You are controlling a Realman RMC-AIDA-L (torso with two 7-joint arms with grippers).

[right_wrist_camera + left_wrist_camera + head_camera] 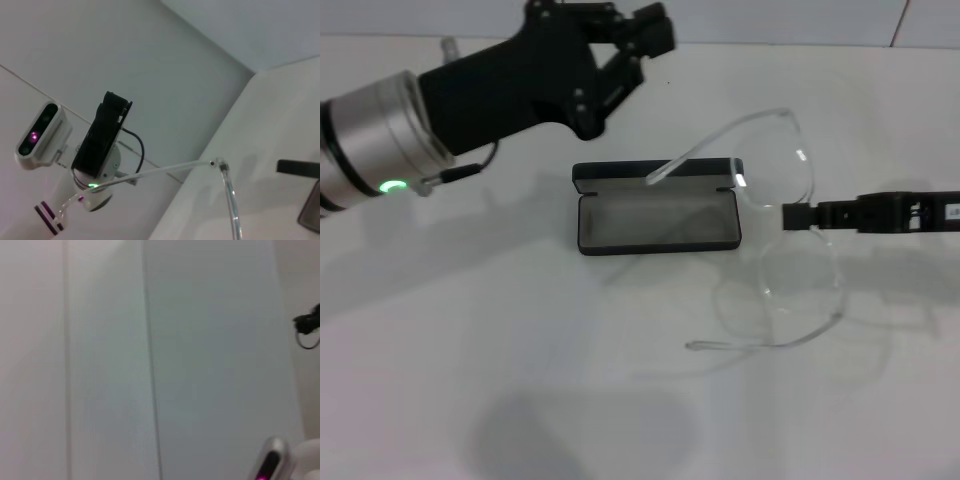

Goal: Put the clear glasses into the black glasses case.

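My right gripper (790,216) reaches in from the right edge of the head view and pinches the glasses (790,215) at the bridge, jaws narrow on the clear plastic. The glasses hang unfolded, just beside the right end of the case (658,221). One arm stretches out over the raised lid, with its tip above the hinge line. The other trails toward me, well above the table (520,380).

The case lies open on the table, grey lining up, lid at the far side. I judge this to be the carry step: the glasses are lifted and nearly there, but not yet in the tray.

The next move looks awkward. With both arms spread, the glasses are far wider than the tray, so they must be turned to lie along it. I think the arms need folding, or at least guiding inside the rim, before I lower and let go.

My left gripper (625,45) is moving high up on the far side of the case, well apart from it, and its fingers are nearly shut.

Much is hard to read. The lens is nearly invisible against the white table, so I cannot tell how high it hangs. My right wrist view shows only one clear arm and its hinge, plus the left arm far off and part of the case at the right edge. My left wrist view shows blank wall.
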